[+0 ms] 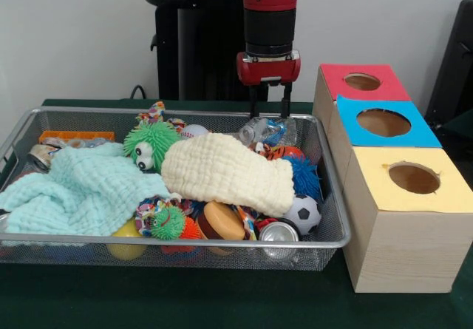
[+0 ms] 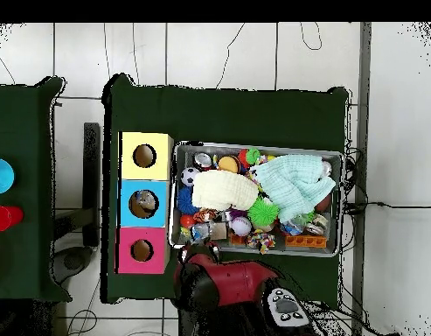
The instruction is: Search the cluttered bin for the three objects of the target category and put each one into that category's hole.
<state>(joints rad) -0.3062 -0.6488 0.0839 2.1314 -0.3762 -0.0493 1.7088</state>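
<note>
Wire-mesh bin (image 1: 329,222) was seen just below the gripper (image 1: 269,110), whose fingers were spread apart and empty, above a crushed plastic bottle (image 1: 266,131); three holed boxes (image 1: 403,218) stood beside it.

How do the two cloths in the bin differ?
The cream cloth is bunched into a thick roll mid-bin; the mint cloth spreads looser and wider toward the bin's end away from the boxes. Cream partly covers a soccer ball's neighbours; mint hides that corner. Both share a crinkled weave.
</note>
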